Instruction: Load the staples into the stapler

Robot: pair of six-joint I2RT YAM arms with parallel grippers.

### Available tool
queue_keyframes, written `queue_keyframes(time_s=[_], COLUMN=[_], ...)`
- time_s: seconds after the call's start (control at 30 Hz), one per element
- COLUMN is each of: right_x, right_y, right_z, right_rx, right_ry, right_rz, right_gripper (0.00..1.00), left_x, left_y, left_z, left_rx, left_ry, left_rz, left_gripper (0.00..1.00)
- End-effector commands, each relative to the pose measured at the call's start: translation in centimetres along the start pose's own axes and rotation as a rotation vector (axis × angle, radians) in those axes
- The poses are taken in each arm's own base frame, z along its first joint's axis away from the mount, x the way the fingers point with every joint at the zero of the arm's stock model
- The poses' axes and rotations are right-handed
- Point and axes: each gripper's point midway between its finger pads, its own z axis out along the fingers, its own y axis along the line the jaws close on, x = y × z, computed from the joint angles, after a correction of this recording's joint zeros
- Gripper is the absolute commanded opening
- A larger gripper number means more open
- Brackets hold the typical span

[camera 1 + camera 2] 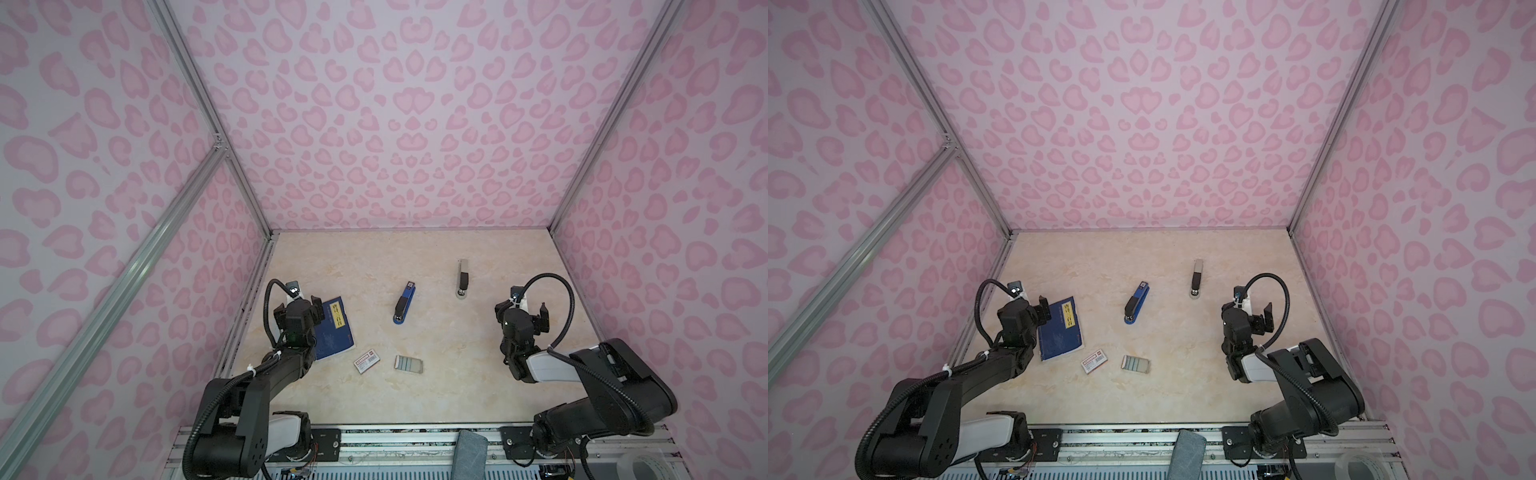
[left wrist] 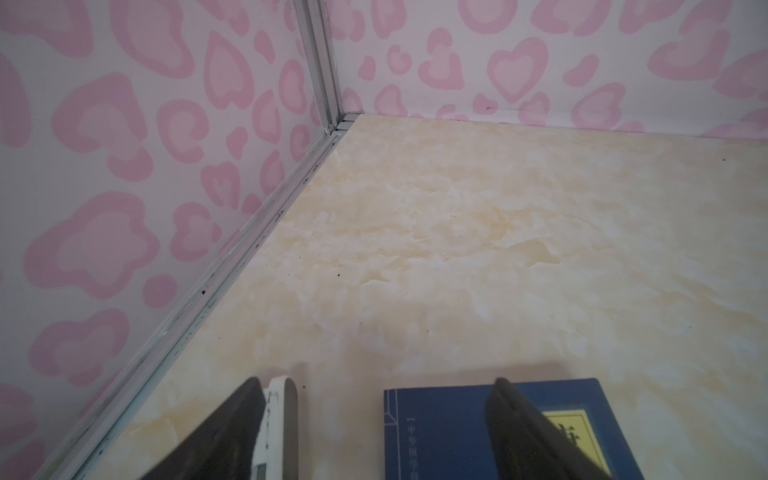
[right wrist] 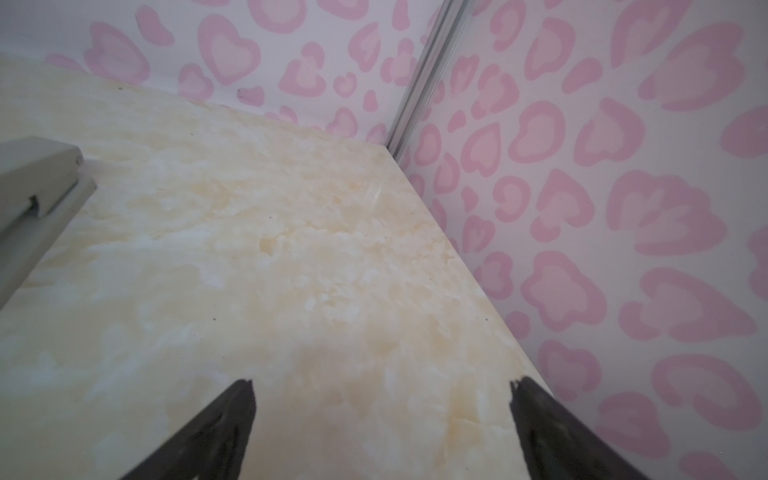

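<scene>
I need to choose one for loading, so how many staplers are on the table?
2. The blue stapler lies near the middle; the grey-and-black stapler lies farther back and to its right. Nothing seems to hide another.

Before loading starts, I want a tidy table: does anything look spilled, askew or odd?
Nothing spilled or damaged. The staples sit in their tray, out of the box beside it. A second, grey stapler lies apart from the blue stapler.
</scene>
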Motion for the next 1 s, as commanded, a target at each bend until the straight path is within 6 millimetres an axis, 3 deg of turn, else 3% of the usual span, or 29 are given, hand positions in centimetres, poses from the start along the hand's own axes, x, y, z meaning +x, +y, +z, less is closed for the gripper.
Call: queue_keyframes(time_s=[0.0, 0.13, 0.2, 0.27, 0.3, 0.4, 0.53, 0.97], right_x=[-2.4, -1.9, -0.5, -0.5, -0.1, -0.2, 0.3, -0.1], right_y=[0.2, 0.0, -0.1, -0.1, 0.8, 1.5, -1.2, -0.9], right_z=[0.4, 0.8, 1.6, 2.3, 2.5, 3.5, 3.7, 3.2], right_rx=[-0.06, -0.108, -0.181, -0.197, -0.237, -0.266, -0.091, -0.088], right_ry=[-0.114, -0.107, -0.074, -0.091, -0.048, 0.012, 0.001, -0.027], right_rz=[0.116, 0.164, 0.225, 0.241, 0.216, 0.196, 0.258, 0.231], right_gripper=[0.99, 0.99, 0.99, 0.98, 0.98, 0.98, 0.99, 0.99], left_x=[-2.8, -1.8, -1.6, -1.8, -1.7, -1.6, -1.7, -1.5], left_y=[-1.1, -2.0, -2.4, -2.4, -2.3, -0.8, -0.8, -0.9], left_z=[-0.7, -0.8, -0.1, 0.4, 0.7, 1.4, 1.4, 1.9], left_rx=[0.076, 0.128, 0.14, 0.137, 0.136, 0.057, 0.056, 0.068], left_ry=[-0.187, -0.225, -0.181, -0.172, -0.153, -0.13, -0.134, -0.111], left_rz=[-0.026, -0.008, 0.009, 0.003, -0.003, -0.05, -0.052, -0.052], left_gripper=[0.86, 0.83, 0.83, 0.83, 0.98, 0.97, 0.97, 0.97])
